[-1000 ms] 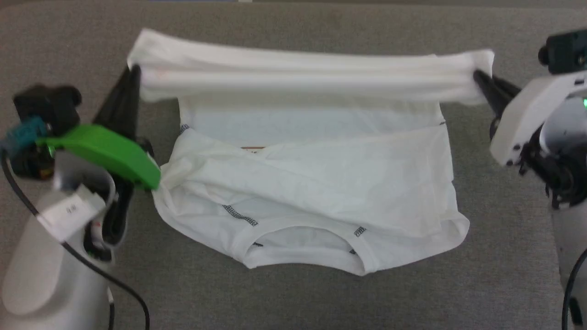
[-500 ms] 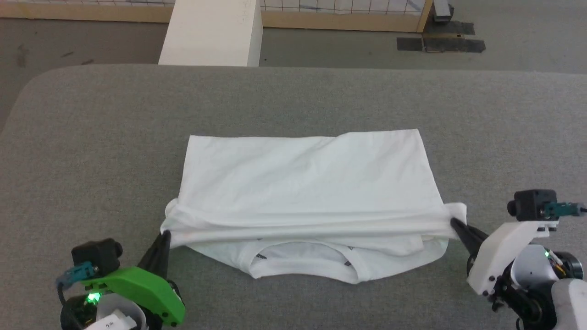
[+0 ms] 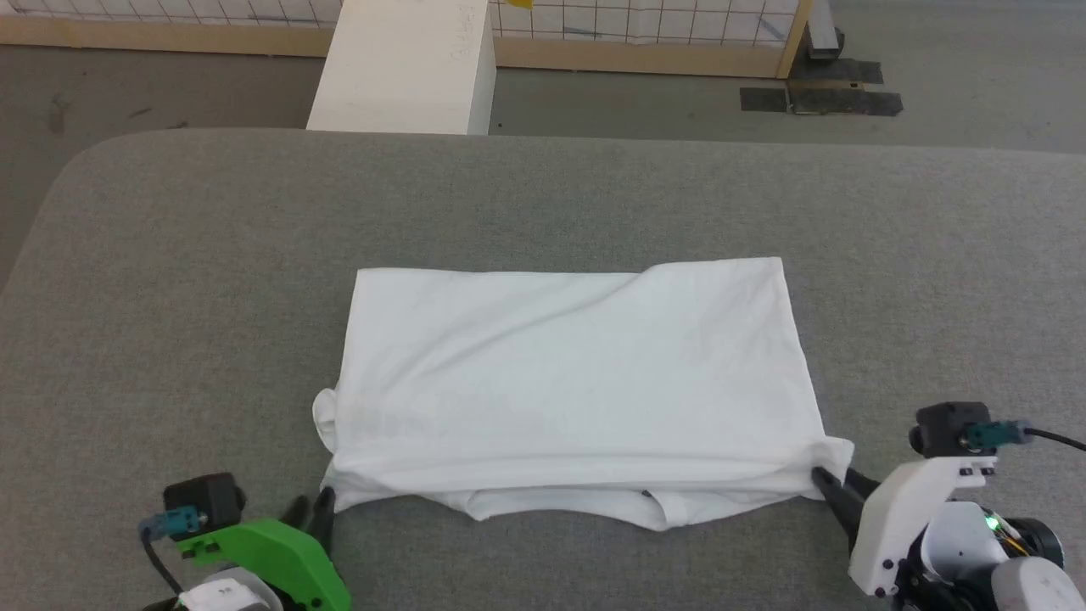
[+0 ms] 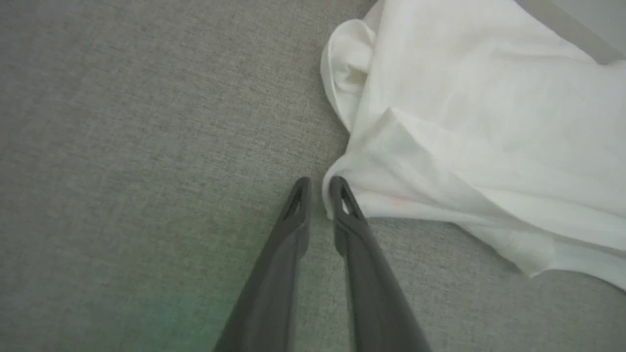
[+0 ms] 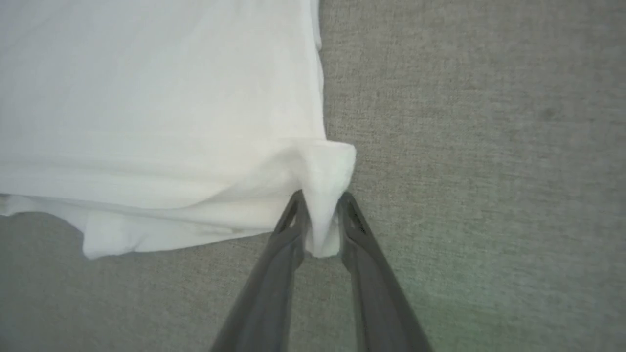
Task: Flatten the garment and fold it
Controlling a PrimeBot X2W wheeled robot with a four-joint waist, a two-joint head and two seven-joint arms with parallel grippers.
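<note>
Garment (image 3: 568, 382) lies mid-table, folded in half front to back into a white rectangle. The top layer reaches almost to the near edge, with a strip of the neckline (image 3: 653, 509) peeking out under it. A small bunch of cloth sticks out at its near left corner.

Left gripper (image 4: 318, 188) is low on the grey padded table (image 3: 170, 297), at the garment's near left corner, fingers pointing away from the robot. Its jaws are slightly parted with nothing between them; one fingertip is just beside the cloth edge. The green wrist housing (image 3: 271, 552) sits at the bottom left of the head view.

Right gripper (image 5: 320, 203) is low at the near right corner, angled in toward the garment. The corner sits between its narrowly parted fingers. They are opening to let it go. The white wrist housing (image 3: 899, 518) trails to the bottom right.

Beyond the table are a white box (image 3: 407, 68), grey floor and a wood-framed mesh fence (image 3: 645, 51).

Versus half a second ago: the left gripper clamped the left corner then and is off it now. The carried edge was held taut with more neckline showing; it is now laid down flatter and covers most of it. A second ago the hem was stretched between both grippers over the open shirt.
</note>
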